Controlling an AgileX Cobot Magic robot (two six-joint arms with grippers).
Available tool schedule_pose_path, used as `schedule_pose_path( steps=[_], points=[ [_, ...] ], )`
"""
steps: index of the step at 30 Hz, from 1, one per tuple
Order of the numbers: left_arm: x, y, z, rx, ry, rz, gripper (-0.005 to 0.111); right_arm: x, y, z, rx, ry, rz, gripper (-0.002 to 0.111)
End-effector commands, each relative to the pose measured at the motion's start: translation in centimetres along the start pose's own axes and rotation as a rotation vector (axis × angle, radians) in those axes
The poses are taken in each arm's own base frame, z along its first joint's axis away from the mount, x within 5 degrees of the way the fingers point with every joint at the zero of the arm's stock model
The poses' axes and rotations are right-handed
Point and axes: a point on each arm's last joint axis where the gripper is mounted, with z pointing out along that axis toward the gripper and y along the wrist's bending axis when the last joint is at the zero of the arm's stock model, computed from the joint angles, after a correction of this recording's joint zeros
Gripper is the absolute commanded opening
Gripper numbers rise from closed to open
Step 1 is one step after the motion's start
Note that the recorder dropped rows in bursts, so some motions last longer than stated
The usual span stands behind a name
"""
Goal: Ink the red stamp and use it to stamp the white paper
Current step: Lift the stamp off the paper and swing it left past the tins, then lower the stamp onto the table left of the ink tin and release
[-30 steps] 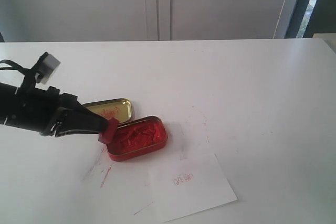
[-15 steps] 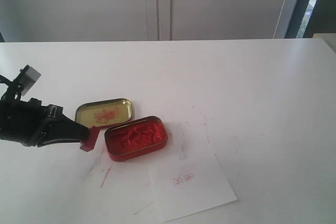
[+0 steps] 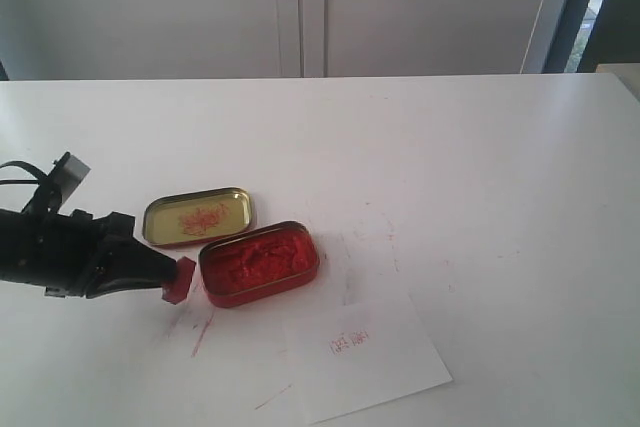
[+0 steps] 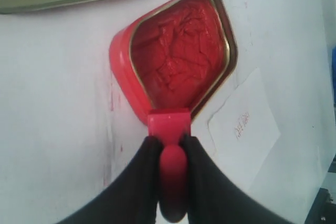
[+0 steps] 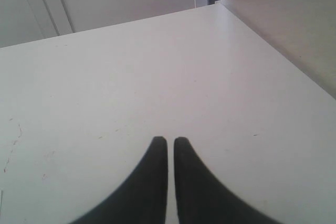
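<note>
White paper (image 3: 365,357): flat on tabletop (image 3: 470,167), on camera side of ink tin (image 3: 258,263) and off its right end in ext. view, near but apart. One small red mark on it. Red smears on tabletop around the tin.

Red stamp (image 3: 180,280): at tin's left end in ext. view, just outside the wall, block end toward tin. Cannot tell if it touches. Left tool (image 3: 168,277) pinches it by the knob only.

Gold lid (image 3: 198,216): open side up, just behind tin.

Right tool (image 5: 170,141): fingers pressed together, nothing betw. them, over bare tabletop.

Risks (judgement):
- Stamp looks level w/ tin wall, so a sideways move w/o lift would shove the tin, poss. onto the paper.
- Knob-only grip may let the block twist, giving an uneven print.
- Paper is loose, so an inked face may lift or drag it.
</note>
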Motion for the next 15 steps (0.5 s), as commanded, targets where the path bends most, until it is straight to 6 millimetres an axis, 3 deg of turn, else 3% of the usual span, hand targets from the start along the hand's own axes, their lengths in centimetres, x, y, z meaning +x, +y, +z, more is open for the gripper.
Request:
schedule_pose_path(
  steps=[1, 15],
  points=[
    [0.0, 0.6, 0.3, -0.004, -0.021, -0.021, 0.000, 0.1, 0.0, 0.0, -0.001, -0.002, -0.003, 0.005],
    [0.2, 1.9, 1.1, -0.038, -0.017, -0.047, 0.000, 0.1, 0.0, 0.0, -0.001, -0.002, -0.003, 0.005]
  ],
)
